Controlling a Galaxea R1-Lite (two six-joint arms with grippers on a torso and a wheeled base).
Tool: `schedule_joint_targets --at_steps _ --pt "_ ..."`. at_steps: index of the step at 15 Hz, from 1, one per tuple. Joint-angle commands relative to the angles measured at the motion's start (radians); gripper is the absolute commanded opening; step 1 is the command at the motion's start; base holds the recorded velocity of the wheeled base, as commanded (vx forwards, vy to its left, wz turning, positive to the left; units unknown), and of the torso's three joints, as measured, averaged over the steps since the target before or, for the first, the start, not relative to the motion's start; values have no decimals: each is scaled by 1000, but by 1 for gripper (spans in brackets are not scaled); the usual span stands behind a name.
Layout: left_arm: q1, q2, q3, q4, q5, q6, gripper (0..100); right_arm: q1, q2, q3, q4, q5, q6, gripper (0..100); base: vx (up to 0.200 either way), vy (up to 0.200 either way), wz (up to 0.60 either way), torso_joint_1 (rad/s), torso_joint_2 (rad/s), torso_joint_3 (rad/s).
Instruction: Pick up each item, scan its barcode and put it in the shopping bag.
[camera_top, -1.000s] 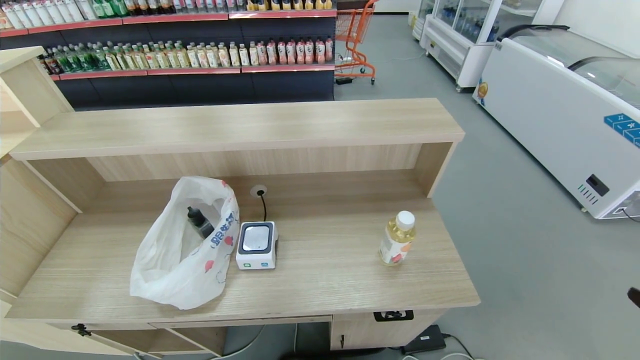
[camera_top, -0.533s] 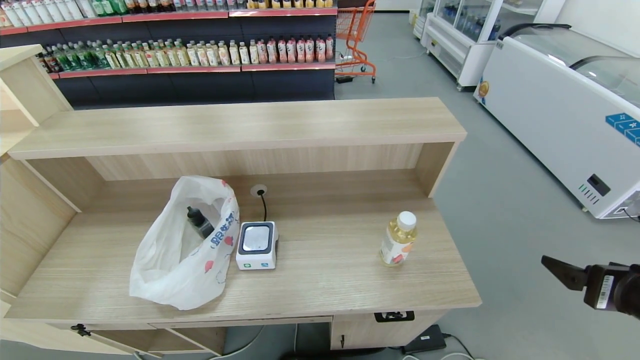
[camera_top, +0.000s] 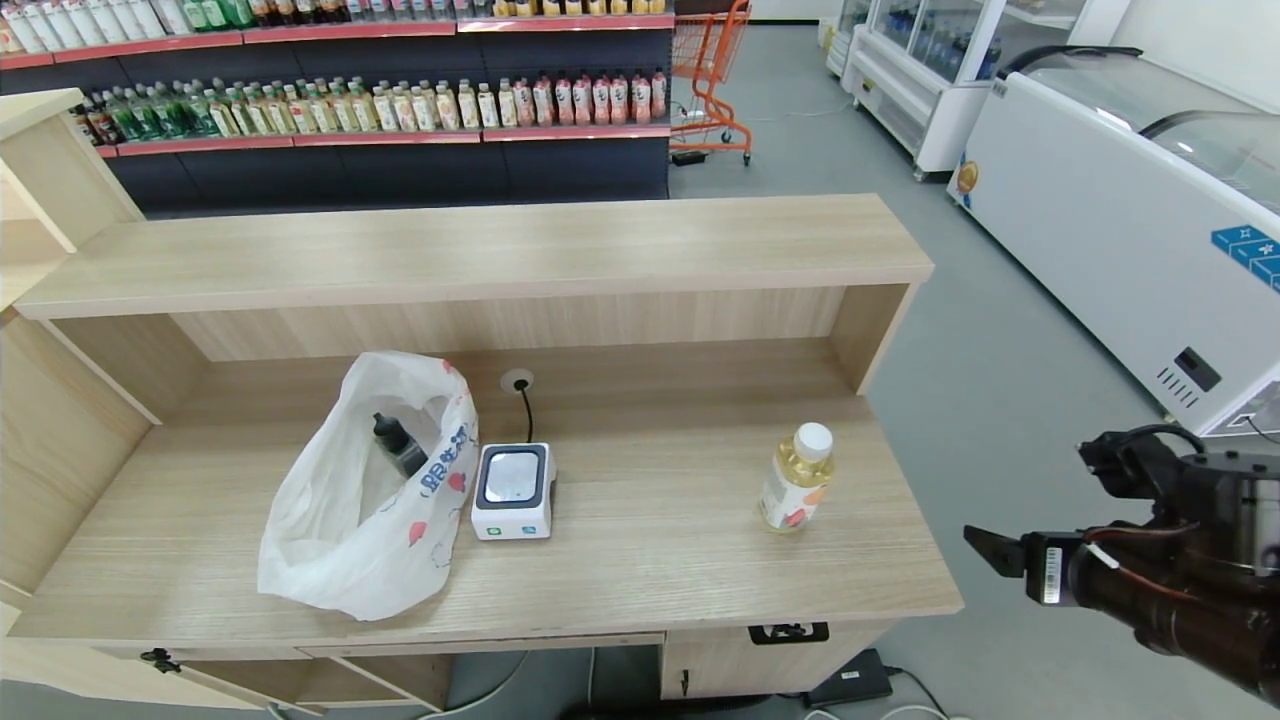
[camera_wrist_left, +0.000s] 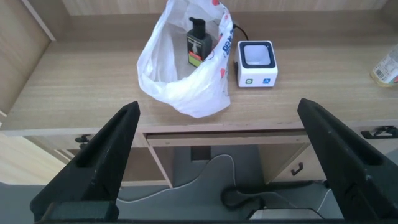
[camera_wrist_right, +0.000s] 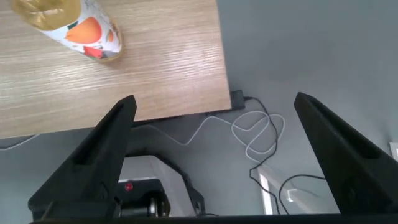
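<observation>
A clear bottle of yellow drink with a white cap (camera_top: 797, 478) stands upright on the right part of the wooden counter (camera_top: 650, 560); its label end also appears as the bottle (camera_wrist_right: 74, 25). My right gripper (camera_top: 1040, 505) hangs open beyond the counter's right end, apart from the bottle, its fingers (camera_wrist_right: 93, 162) wide. A white shopping bag (camera_top: 360, 490) sits at the left with a black pump bottle (camera_wrist_left: 198, 42) inside. The white scanner (camera_top: 513, 490) stands beside the bag. My left gripper (camera_wrist_left: 217, 155) is open, in front of the counter's front edge, holding nothing.
A raised wooden ledge (camera_top: 480, 250) runs along the counter's back, with side walls at both ends. A white chest freezer (camera_top: 1120, 220) stands to the right across grey floor. Cables (camera_wrist_right: 255, 134) lie on the floor below the counter's right end.
My right arm has come into the head view from the right edge and moved left towards the counter's end. The bottle, bag and scanner have stayed put.
</observation>
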Motion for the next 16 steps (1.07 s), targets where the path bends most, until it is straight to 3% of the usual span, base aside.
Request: schedule_joint_targets --at_steps 1,5,16 --pt "0 2 0 0 0 0 100 61 132 -22 -48 4 -10 100 0 0 0 0 0 0" --pt "0 0 0 0 0 0 100 72 222 -90 -71 7 -16 100 0 0 0 0 0 0" --pt "0 0 0 0 0 0 100 133 442 -206 -301 24 -68 100 0 0 0 0 0 0"
